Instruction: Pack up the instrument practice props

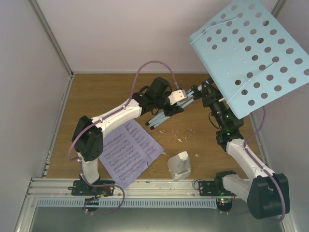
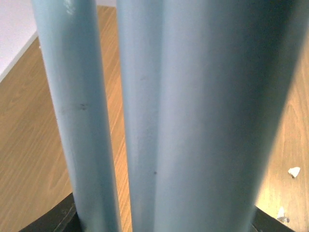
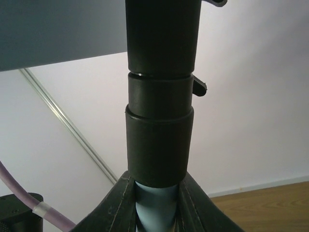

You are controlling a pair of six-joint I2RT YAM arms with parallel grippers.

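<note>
The pale-blue music stand is held tilted above the table, its hole-punched tray high at the right. Its folded legs slant down to the left. My right gripper is shut on the stand's pole, just under the black collar. The left gripper is shut around the bundled legs, which fill the left wrist view. The lavender-white sheet music lies flat by the left arm's base. A small white lump sits near the front edge.
Small white crumbs are scattered on the wooden table between the stand legs and the white lump, and some show in the left wrist view. White walls enclose three sides. A metal rail runs along the near edge.
</note>
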